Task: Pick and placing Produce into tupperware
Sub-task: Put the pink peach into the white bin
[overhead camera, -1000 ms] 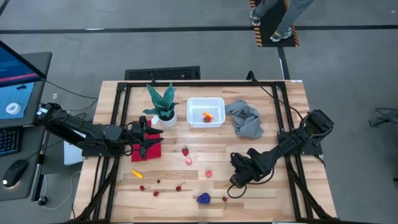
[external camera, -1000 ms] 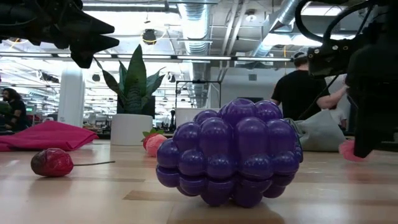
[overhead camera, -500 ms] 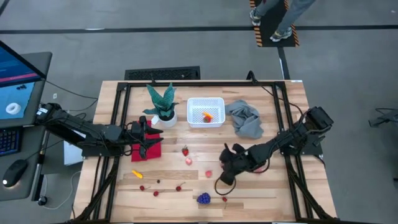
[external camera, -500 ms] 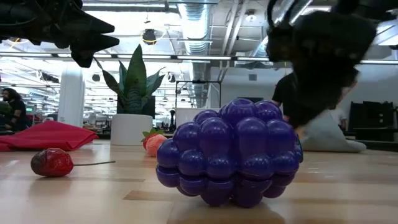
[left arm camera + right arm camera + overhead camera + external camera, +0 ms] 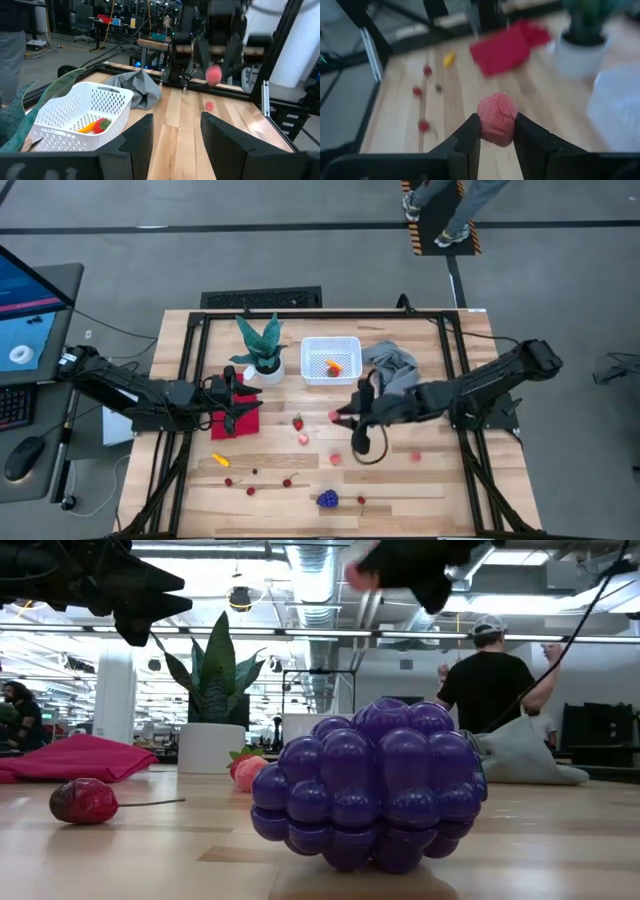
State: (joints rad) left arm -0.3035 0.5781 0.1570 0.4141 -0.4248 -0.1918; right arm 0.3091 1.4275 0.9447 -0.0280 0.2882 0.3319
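My right gripper [image 5: 337,418] hangs above the table's middle, shut on a pink ball [image 5: 497,119], a short way on the near side of the white tupperware [image 5: 331,360], which holds a red and an orange piece. My left gripper [image 5: 175,135] stands open and level over the red cloth [image 5: 243,423] at the left. Loose produce lies on the wood: a strawberry [image 5: 297,422], pink pieces [image 5: 303,438], a yellow piece [image 5: 220,460], cherries [image 5: 250,490] and a purple grape bunch [image 5: 370,785]. My right gripper pinches the pink ball by two opposite sides [image 5: 482,122] between its two fingers. The fingers slant down from the table's right side. The ball is lifted clear of the table, high above the grape bunch in the low view.
A potted plant [image 5: 262,352] stands left of the tupperware and a grey cloth [image 5: 395,370] lies to its right. A black frame runs along the table's edges [image 5: 190,380]. A person [image 5: 490,680] stands in the room beyond the table.
My right gripper has risen from the near right of the table and swung toward the far edge and left, toward the tupperware, tipping up from pointing steeply down. The pink ball went with it, lifted clear of the wood.
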